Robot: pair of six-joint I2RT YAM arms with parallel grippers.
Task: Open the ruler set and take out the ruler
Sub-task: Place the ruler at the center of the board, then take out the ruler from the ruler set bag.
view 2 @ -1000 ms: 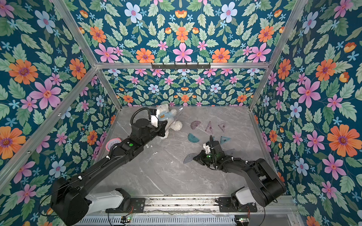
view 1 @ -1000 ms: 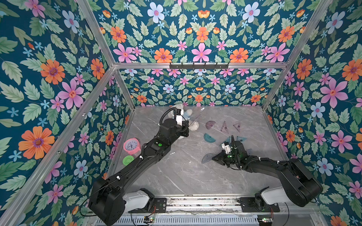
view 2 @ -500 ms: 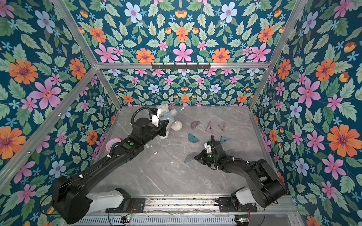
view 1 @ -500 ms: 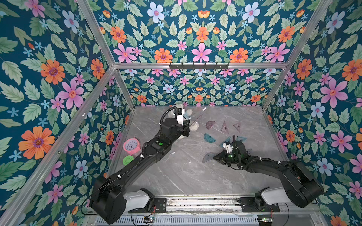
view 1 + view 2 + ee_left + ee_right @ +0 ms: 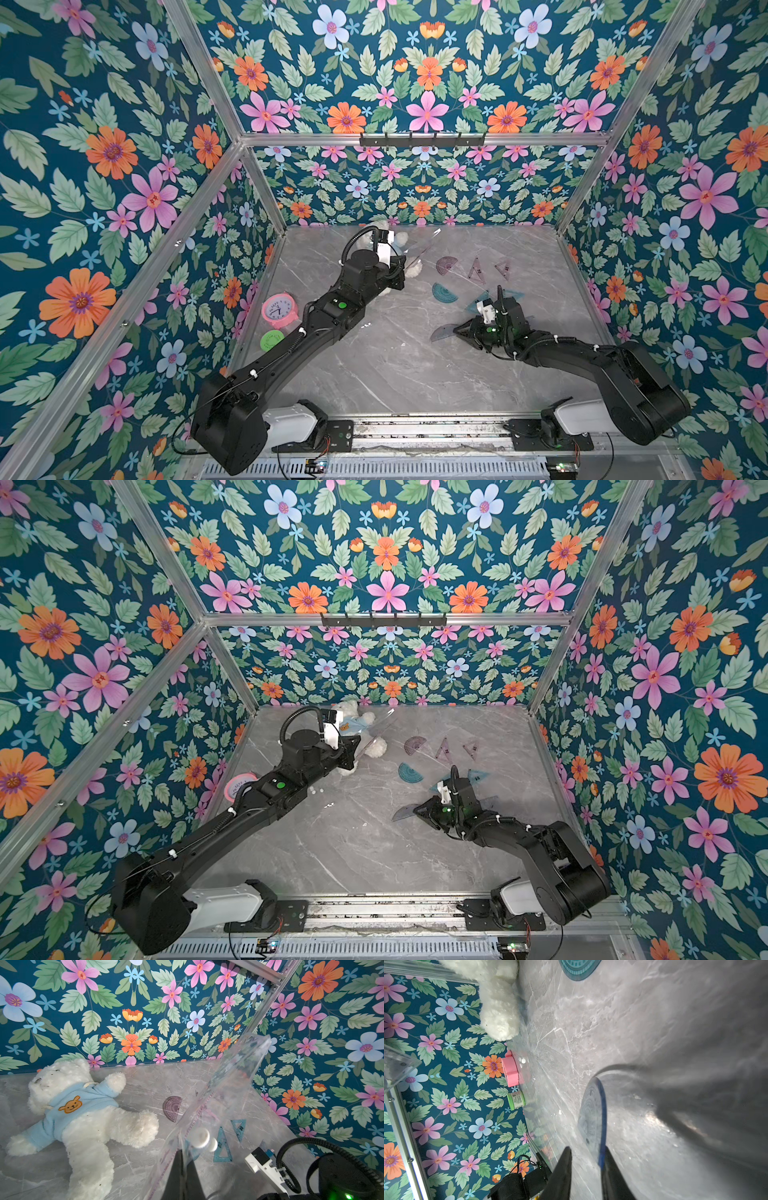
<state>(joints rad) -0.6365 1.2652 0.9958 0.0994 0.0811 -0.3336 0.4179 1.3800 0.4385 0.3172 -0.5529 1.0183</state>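
Your left claw [image 5: 184, 1154] is clamped shut on the bottom edge of the clear ruler-set pouch [image 5: 228, 1084], which it holds tilted up off the bench [image 5: 395, 365]. Directly beside that pouch lies the white teddy bear [image 5: 83, 1109], close enough to crowd the arm. A strip of pink markings runs along the pouch's edge; you cannot tell whether it is a ruler inside.

Your right claw [image 5: 587, 1149] is low over the bench with its fingers parted. A blue-grey protractor [image 5: 591, 1109] sits between them, against one finger.

Farther back lie a purple protractor [image 5: 446, 264], two purple set squares [image 5: 475, 269] and a teal protractor [image 5: 444, 293]. A pink clock [image 5: 279, 309] and a green jar [image 5: 272, 340] lie by the left wall, well apart from both claws.
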